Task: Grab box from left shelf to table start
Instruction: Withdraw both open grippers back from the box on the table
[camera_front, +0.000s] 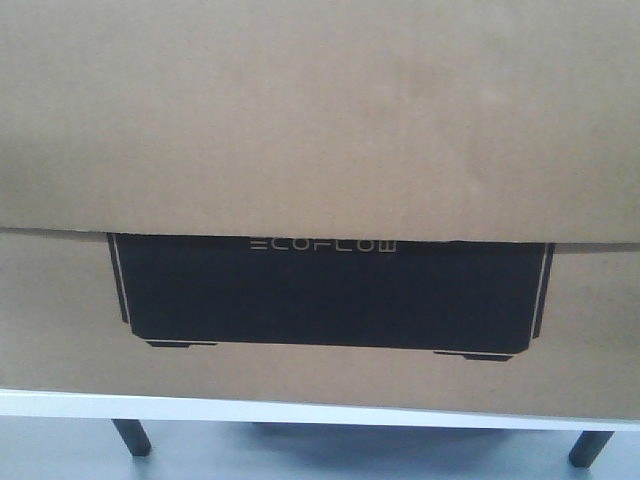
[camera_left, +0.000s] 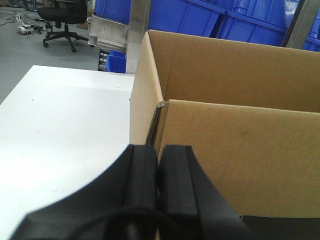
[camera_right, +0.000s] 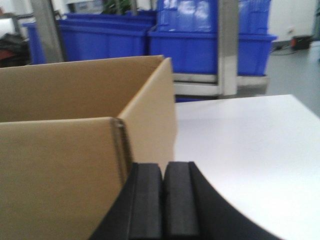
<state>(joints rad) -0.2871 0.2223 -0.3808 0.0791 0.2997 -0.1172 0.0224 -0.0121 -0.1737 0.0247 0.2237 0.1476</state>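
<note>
Left gripper (camera_left: 158, 187), right gripper (camera_right: 163, 200): jaws pressed closed low in frame, each empty in front of a corner of the box (camera_front: 320, 120). Box: resting on the table (camera_right: 250, 150), filling centre frame. We open both evenly, keeping it square

The box (camera_front: 320, 130) fills the front view and blocks forward passage. Bare white surface (camera_left: 60, 130) lies open to its left and right. Blue bins (camera_right: 200, 45) and metal shelf posts (camera_right: 227, 45) stand behind.
</note>
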